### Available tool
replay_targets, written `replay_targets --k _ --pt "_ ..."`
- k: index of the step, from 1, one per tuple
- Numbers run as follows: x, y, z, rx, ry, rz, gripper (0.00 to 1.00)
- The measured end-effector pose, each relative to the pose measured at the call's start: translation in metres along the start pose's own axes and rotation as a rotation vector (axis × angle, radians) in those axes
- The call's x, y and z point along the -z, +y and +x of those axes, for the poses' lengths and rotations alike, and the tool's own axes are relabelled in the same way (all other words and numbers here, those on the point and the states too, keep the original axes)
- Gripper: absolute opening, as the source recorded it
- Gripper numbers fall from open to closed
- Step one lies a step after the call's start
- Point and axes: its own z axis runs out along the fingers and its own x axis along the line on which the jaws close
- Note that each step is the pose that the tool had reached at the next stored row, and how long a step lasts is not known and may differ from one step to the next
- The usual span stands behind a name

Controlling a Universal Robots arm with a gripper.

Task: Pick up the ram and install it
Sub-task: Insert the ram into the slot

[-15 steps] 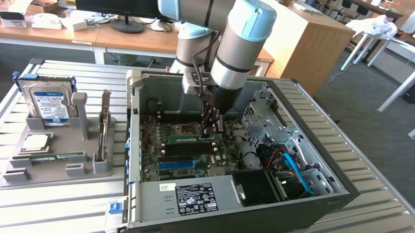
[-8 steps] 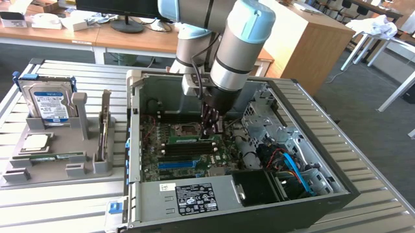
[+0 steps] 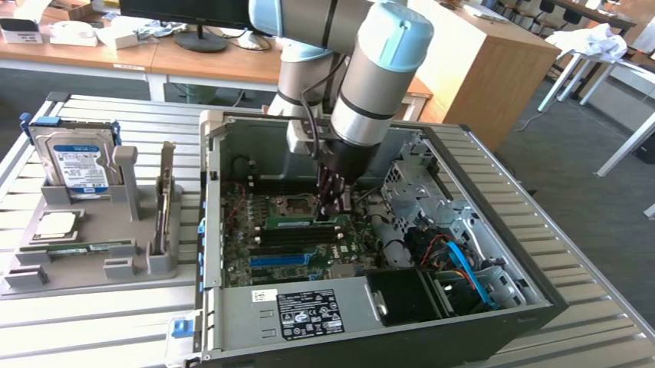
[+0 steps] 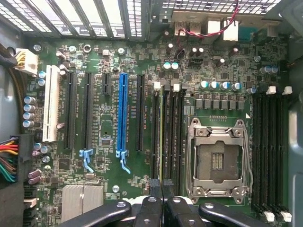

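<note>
Black gripper (image 4: 162, 188), fingers pressed together, is bearing on the thin green circuit-board ram (image 3: 299, 223) standing edgewise directly beneath it on the green motherboard (image 4: 106, 161), presumably to seat it.

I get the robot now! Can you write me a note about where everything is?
Gripper: shut, holding nothing, down inside the computer case, tips at the memory slots.
Ram: standing in a slot right by the gripper. A second ram lies on the grey tray.
Done: ram carried over and set in the slot.
Left: cannot tell whether it is pushed fully in.
</note>
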Motion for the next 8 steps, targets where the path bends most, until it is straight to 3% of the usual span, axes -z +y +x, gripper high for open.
replay_targets --k 8 --pt "-0.0039 -0.0002 0.0002 0.000 0.0001 0.0000 0.11"
